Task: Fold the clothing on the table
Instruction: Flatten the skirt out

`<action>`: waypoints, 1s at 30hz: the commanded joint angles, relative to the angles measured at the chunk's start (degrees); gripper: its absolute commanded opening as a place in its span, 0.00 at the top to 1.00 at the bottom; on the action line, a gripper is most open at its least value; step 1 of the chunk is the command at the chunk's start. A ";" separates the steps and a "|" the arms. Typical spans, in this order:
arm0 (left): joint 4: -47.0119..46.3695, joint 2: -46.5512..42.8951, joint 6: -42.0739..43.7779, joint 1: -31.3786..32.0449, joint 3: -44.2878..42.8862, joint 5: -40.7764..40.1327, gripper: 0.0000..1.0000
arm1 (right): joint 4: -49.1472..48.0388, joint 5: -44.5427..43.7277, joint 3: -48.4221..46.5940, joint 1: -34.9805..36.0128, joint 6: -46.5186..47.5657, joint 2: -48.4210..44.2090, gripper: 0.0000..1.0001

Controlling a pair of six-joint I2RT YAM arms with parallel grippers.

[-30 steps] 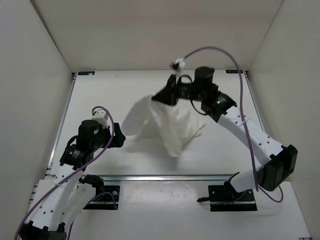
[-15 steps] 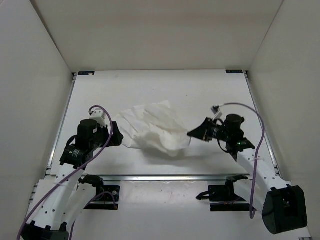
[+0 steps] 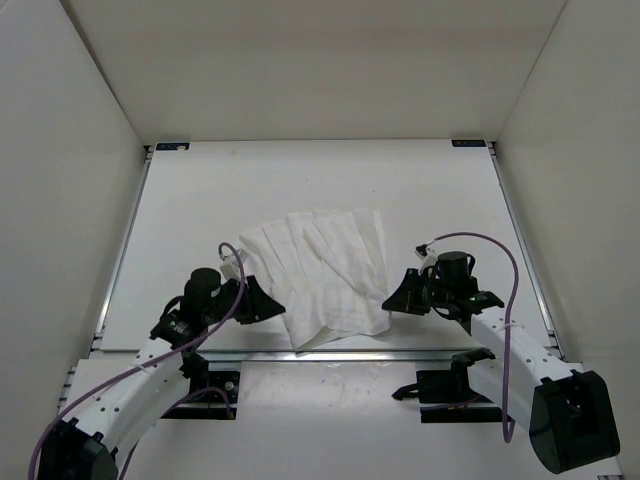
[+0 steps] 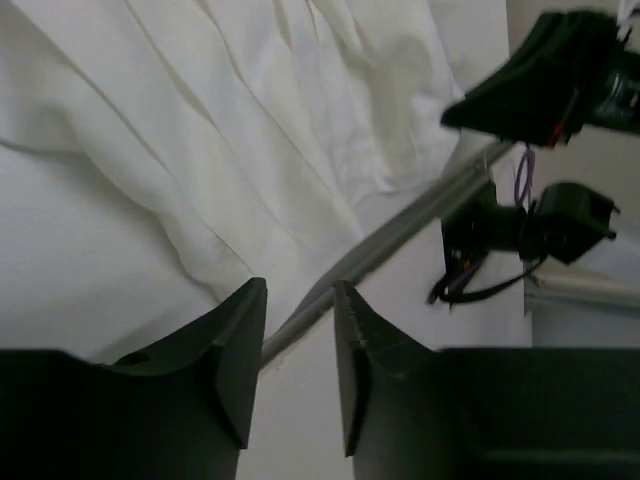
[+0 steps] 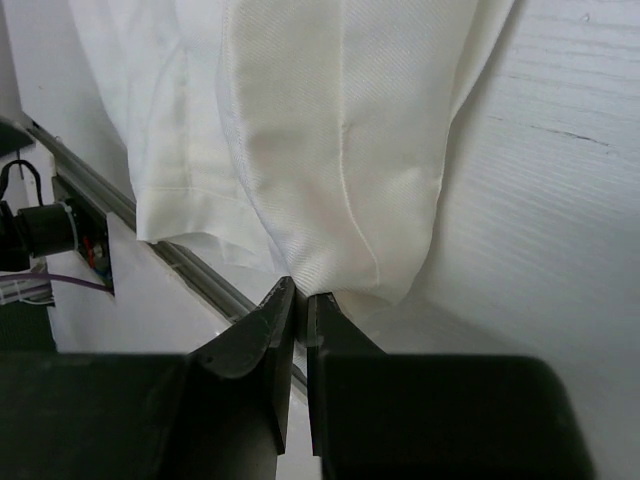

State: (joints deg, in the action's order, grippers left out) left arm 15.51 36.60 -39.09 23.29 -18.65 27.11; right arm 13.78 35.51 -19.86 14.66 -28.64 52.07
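**A:** Where's the clothing [image 3: 325, 275] right now?

**B:** I see it lying on the table [image 3: 200, 200], toward the near edge and between my two arms. Its near hem comes right up to the metal rail [image 3: 330, 353].

**A:** How does it look?

**B:** It's white, thin and soft, with faint ribbed lines. Long creases fan across it, and one raised fold runs slantwise through the middle. The far side is uneven, with several corners sticking out. On my right wrist camera the near-right part is doubled over into a rounded fold, and the weave shows fine and diagonal.

**A:** And the tools?

**B:** My left tool [image 3: 272, 306] sits low at the cloth's near-left edge. Its jaws stand apart, with only table and rail showing through the gap, so it grips nothing. My right tool [image 3: 388, 300] is at the cloth's near-right edge with its jaws pressed almost together. The bottom of that rounded fold meets the tips, and I read it as pinched there.
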 commanded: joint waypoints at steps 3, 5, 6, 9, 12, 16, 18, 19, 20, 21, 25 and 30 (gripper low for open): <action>-8.57 -5.31 -13.02 3.34 5.47 3.04 0.83 | -1.56 -2.11 -0.10 1.43 2.80 0.31 1.00; -6.64 -5.22 -15.48 3.78 7.23 2.34 0.62 | -2.44 -1.76 -0.18 1.34 2.89 0.83 1.00; -5.33 -5.05 -15.75 4.04 7.66 0.94 0.59 | -2.96 -1.50 -0.10 1.52 3.07 0.92 1.00; -3.99 -1.28 -16.72 7.20 8.37 -2.58 0.53 | -2.88 -1.32 -0.35 1.25 3.24 1.28 1.00; -2.51 3.73 -15.76 10.19 7.06 -5.48 0.49 | -2.97 -1.67 -0.36 0.72 2.89 0.40 1.00; -1.62 9.89 -15.05 13.71 4.34 -8.91 0.44 | -3.84 -1.76 0.43 -1.82 2.63 -2.58 1.00; -1.88 14.70 -15.05 15.38 2.76 -10.23 0.43 | -4.37 -1.41 0.70 -2.17 2.71 -3.55 1.00; -1.71 15.95 -15.05 17.21 2.14 -11.11 0.43 | -4.12 -1.41 0.96 -2.35 2.45 -3.91 1.00; -2.06 18.83 -14.88 18.10 0.65 -11.29 0.42 | -4.63 -1.14 0.61 -2.87 2.80 -4.00 1.00; -3.28 21.73 -14.96 19.33 -0.23 -11.55 0.41 | -4.73 -0.79 0.78 -2.36 2.72 -3.91 1.00; -5.49 28.78 -14.79 21.53 -5.15 -12.70 0.41 | -5.61 -1.05 0.96 -1.21 2.19 -3.82 1.00; -5.66 35.90 -12.33 22.59 -8.94 -13.66 0.69 | -5.52 -0.88 1.05 -1.03 2.54 -4.79 1.00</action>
State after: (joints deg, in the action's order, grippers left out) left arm 11.18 70.91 -53.63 45.25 -24.97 15.38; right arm 10.92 34.13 -18.83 13.17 -26.74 48.53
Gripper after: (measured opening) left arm 0.390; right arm 0.042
